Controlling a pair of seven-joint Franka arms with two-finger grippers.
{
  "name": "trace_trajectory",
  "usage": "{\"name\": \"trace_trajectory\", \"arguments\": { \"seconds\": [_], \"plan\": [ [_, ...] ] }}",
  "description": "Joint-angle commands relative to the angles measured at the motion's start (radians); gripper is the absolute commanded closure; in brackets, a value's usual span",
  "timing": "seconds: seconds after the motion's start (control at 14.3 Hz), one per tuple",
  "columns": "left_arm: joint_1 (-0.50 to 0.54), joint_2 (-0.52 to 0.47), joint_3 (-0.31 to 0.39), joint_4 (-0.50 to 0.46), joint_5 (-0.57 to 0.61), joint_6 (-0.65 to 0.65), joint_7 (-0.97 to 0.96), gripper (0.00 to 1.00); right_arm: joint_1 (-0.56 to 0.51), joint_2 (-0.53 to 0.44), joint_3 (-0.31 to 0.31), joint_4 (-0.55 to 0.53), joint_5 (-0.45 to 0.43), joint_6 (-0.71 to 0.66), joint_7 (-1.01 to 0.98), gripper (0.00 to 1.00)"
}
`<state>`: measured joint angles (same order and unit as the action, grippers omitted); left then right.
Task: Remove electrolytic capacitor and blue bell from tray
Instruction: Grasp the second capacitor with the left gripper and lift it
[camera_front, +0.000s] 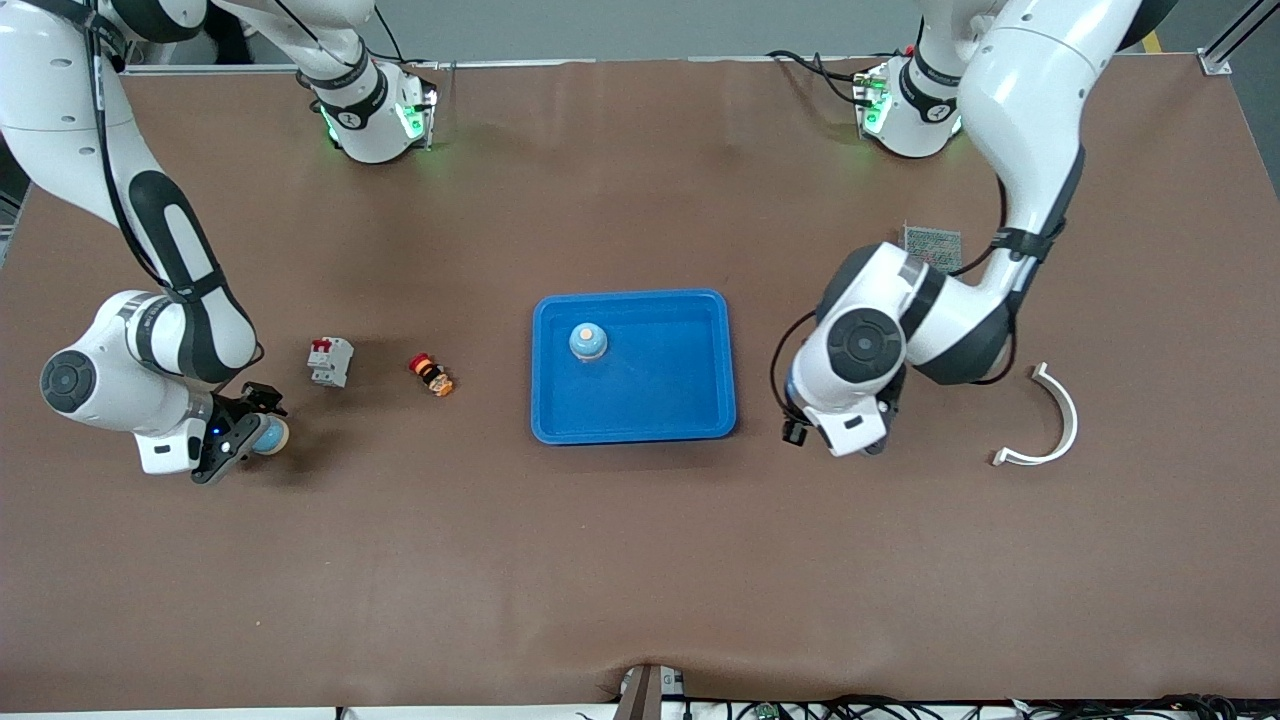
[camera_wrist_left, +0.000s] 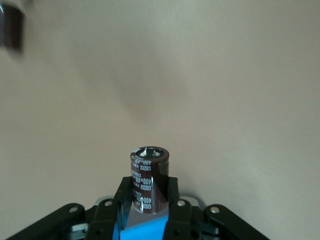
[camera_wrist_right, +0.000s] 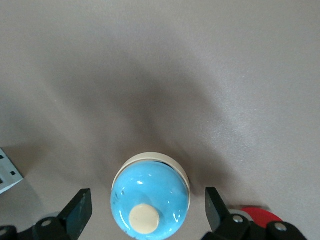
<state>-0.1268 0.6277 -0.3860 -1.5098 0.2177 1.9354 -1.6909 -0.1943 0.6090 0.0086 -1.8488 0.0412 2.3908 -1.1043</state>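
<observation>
The blue bell (camera_wrist_right: 150, 197) you are after stands upright on the table (camera_front: 640, 580), out of the tray (camera_front: 633, 432) and well apart from it toward the right arm's end, nearer the front camera than the small white circuit breaker (camera_front: 331, 361). It is a glossy blue dome with a cream button on a cream base. The right gripper (camera_wrist_right: 147, 210) sits low around it, its fingers (camera_wrist_right: 80, 212) wide open and clear of both sides, which reads as a set-down. The electrolytic capacitor (camera_wrist_left: 148, 180), a dark brown can with white print, is pinched on its side in the left gripper (camera_wrist_left: 148, 200) over bare table beside the tray, probably about to be placed. Note that another blue domed bell (camera_front: 588, 340) sits in the tray.
</observation>
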Motion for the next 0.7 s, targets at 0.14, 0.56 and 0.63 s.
{"name": "trace_trajectory", "arguments": {
  "seconds": [0.14,0.56,0.63],
  "plan": [
    [0.145,-0.033,-0.005,-0.035,0.008,-0.091,0.264,1.00,-0.005,-0.067,0.043,0.106,0.020,-0.252,0.137,0.00],
    [0.317,-0.010,-0.001,-0.067,0.028,-0.079,0.591,1.00,0.099,-0.224,0.070,0.112,0.020,-0.416,0.534,0.00],
    [0.343,0.004,-0.001,-0.069,0.054,-0.067,0.615,1.00,0.125,-0.245,0.070,0.111,0.020,-0.438,0.605,0.00]
  ]
}}
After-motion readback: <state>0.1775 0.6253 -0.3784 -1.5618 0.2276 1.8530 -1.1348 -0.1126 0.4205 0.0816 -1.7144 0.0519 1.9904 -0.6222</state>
